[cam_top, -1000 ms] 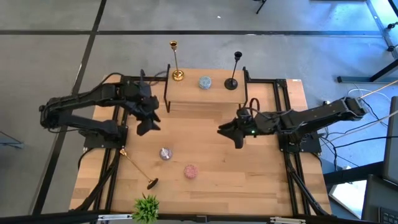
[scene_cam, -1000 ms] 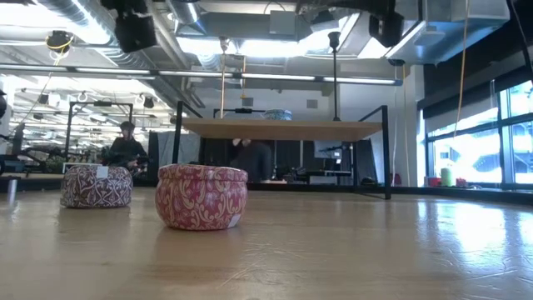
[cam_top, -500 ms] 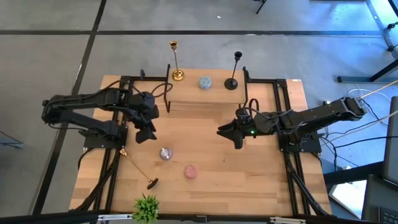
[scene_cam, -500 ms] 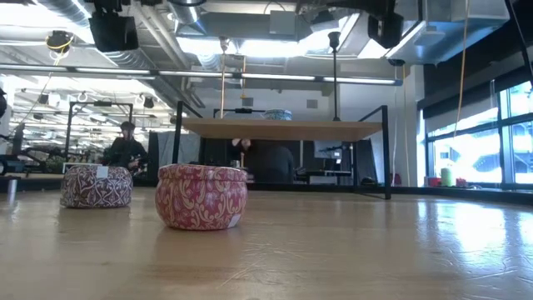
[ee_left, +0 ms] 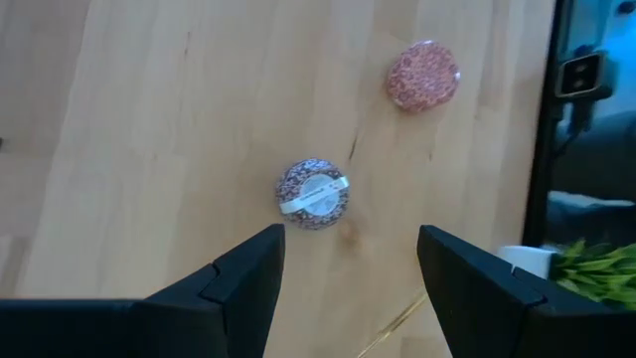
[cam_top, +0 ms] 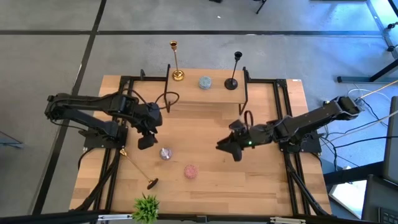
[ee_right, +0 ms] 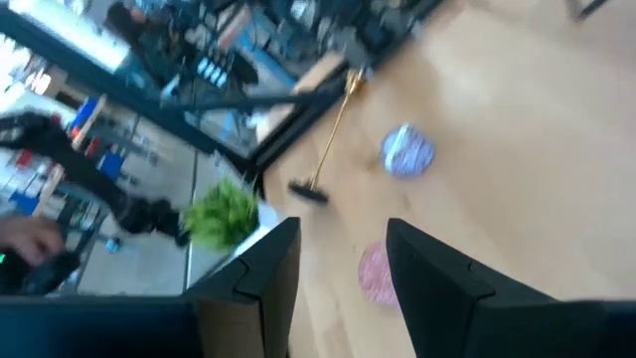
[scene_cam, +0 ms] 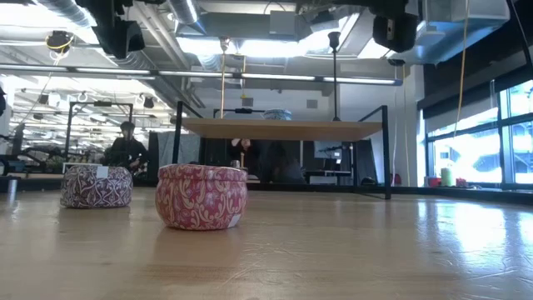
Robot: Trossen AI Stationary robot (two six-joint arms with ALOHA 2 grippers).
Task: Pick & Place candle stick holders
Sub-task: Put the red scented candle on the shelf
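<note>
Two candle stick holders stand upright by their round bases on the raised wooden shelf at the far side: a gold one and a black one. A third holder, with a gold shaft and a dark base, lies flat on the table near the left front; the right wrist view shows it too. My left gripper hangs open above the table, just left of a purple tin. My right gripper is open over the table's middle right. Neither has anything between its fingers.
A purple tin and a pink tin sit on the table between the grippers. A blue-grey tin is on the shelf between the standing holders. A green plant stands at the near edge. Black rails run along both table sides.
My left gripper has swung toward the table's near edge and a little down, closer to the purple tin. My right gripper has moved toward the near edge and slightly down as well. Both stay open. No holder or tin has moved.
</note>
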